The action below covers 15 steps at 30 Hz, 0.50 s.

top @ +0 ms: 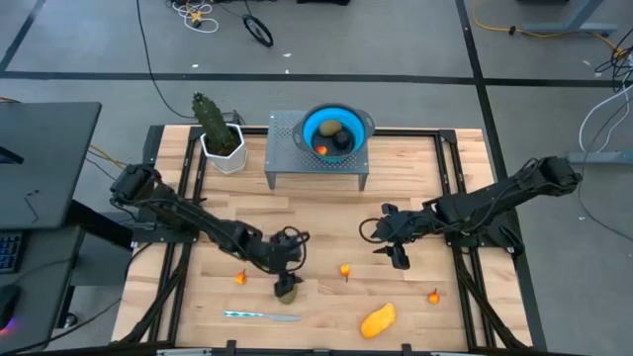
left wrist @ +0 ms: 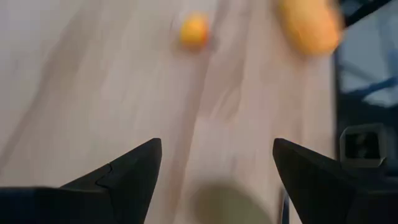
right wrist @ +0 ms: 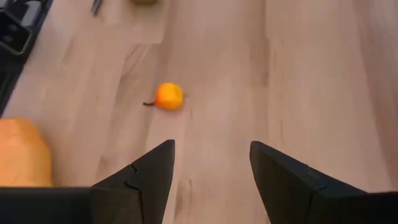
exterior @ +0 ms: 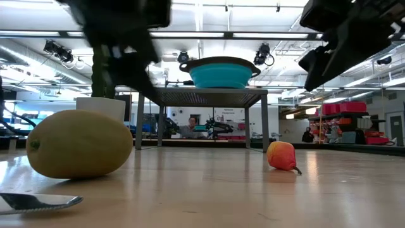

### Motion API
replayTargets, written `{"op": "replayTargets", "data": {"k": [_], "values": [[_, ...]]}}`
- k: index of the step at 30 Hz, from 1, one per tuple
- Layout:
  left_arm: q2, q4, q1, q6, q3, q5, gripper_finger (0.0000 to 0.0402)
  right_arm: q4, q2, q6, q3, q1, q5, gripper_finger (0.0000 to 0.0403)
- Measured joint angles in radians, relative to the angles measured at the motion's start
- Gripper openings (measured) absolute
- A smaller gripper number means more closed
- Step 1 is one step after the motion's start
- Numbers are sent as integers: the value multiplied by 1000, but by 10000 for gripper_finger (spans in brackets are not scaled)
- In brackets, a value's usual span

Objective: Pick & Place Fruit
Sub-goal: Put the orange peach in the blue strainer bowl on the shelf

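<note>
Looking straight down, the left claw (top: 286,269) hangs over the wooden counter (top: 326,213), its fingers spread wide, with an olive-green fruit (top: 287,290) right at its tips; whether they touch cannot be told. A small orange-red piece (top: 240,278) lies just to one side of this claw, and another (top: 344,269) lies on the other side, between the two claws. The right claw (top: 398,255) hangs with its fingers parted and holds nothing; a yellow-orange oblong fruit (top: 378,319) lies well in front of it toward the counter's near edge, and a third orange-red piece (top: 433,296) sits off to its outer side. A blue bowl (top: 337,129) on a metal stand (top: 287,158) already holds a dark ball, a green oval and an orange bit. A knife (top: 261,316) lies by the near edge and a cactus (top: 212,119) stands beside the stand.

From counter height, the green fruit (exterior: 79,144) looms large, with an orange-red piece (exterior: 282,156) farther back.

The left wrist camera shows wide fingers (left wrist: 130,177) with the green fruit (left wrist: 233,204) low between them.

The right wrist camera shows parted fingers (right wrist: 146,177) around bare wood, an orange-red piece (right wrist: 168,96) ahead.
</note>
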Motion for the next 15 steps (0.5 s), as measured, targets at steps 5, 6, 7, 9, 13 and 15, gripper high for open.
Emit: {"op": "replayTargets", "data": {"k": [5, 6, 7, 9, 13, 15], "values": [[1, -143, -58, -135, 82, -9, 316, 80, 3, -7, -41, -1, 23, 220], [1, -152, -66, -155, 91, -10, 316, 93, 2, -8, -49, -1, 23, 220], [1, -174, -74, -174, 99, -14, 315, 100, 2, -8, -55, -1, 22, 220], [1, -238, -88, -201, 118, -18, 315, 107, 2, -8, -63, -1, 22, 220], [1, -517, -110, -279, 155, -26, 315, 104, 2, -9, -65, -1, 22, 220], [1, -627, -118, -336, 164, -17, 315, 105, 2, -9, -65, -1, 21, 220]]}}
